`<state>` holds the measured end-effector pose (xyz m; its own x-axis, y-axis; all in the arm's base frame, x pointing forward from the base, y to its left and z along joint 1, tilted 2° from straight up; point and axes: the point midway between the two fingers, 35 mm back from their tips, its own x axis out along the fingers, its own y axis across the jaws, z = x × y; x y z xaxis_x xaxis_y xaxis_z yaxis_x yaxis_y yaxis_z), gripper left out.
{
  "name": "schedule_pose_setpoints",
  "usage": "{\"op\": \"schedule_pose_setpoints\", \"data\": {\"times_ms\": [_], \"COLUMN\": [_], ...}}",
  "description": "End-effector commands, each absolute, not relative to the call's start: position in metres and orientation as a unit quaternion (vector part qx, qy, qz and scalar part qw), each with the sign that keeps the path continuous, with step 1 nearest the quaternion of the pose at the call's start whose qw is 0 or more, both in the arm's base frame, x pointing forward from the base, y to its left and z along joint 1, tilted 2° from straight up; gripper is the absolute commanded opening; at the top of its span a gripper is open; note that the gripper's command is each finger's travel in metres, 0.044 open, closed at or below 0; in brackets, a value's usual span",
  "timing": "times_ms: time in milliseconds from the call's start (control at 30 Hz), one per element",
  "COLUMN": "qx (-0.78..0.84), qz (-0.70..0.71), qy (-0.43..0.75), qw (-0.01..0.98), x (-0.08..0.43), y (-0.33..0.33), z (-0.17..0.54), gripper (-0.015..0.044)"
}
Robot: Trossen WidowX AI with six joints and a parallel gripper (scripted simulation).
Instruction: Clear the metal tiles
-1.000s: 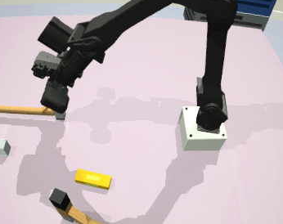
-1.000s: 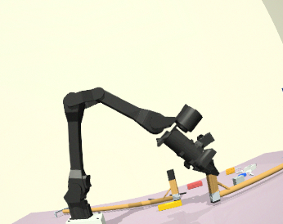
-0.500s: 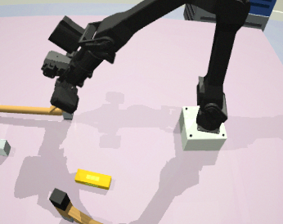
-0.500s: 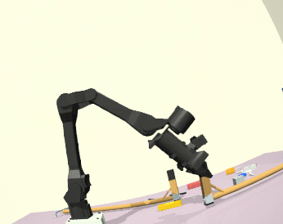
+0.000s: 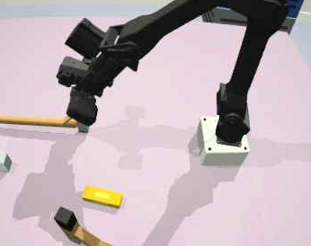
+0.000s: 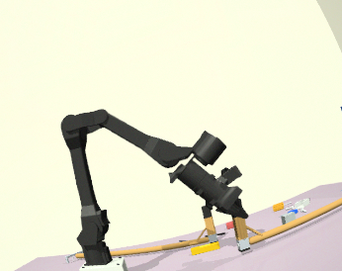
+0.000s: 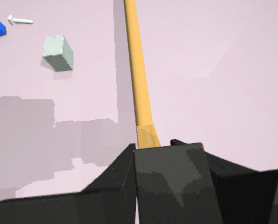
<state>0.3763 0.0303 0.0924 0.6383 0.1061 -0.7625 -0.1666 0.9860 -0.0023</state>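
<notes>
Because the long scraper [image 5: 31, 120] [image 6: 306, 221] [image 7: 137, 65] is clamped by its upright end in the closed gripper [image 5: 83, 117] [image 6: 241, 214] [image 7: 169, 165], apart from the yellow block [image 5: 102, 196] [image 6: 206, 248], its shaft could twist under drag and tiles be missed. The scraper's far end is cut off; plate, tiles and catch box cannot be made out.

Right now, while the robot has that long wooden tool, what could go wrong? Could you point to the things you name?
The black gripper [image 5: 83, 121] [image 6: 244, 217] is shut on the upright end of a long, orange-brown wooden tool [image 5: 31, 120] [image 6: 306, 223] [image 7: 137, 70]. With so much shaft reaching away, the tool might twist in its grip. If it swings sideways, the shaft could knock the small grey-green block [image 5: 1, 162] [image 6: 288, 219] [image 7: 59, 53] beside it.
</notes>
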Motion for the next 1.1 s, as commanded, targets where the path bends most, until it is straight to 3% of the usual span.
{"op": "schedule_pose_setpoints", "data": {"times_ms": [0, 1000, 1067], "qx": [-0.037, -0.037, -0.036], "qz": [0.078, 0.077, 0.075], "qy": [0.409, 0.409, 0.416], "qw": [0.908, 0.909, 0.905], "x": [0.373, 0.326, 0.328], "y": [0.030, 0.027, 0.026], "z": [0.097, 0.083, 0.080], "gripper": [0.0000, 0.0000, 0.0052]}}
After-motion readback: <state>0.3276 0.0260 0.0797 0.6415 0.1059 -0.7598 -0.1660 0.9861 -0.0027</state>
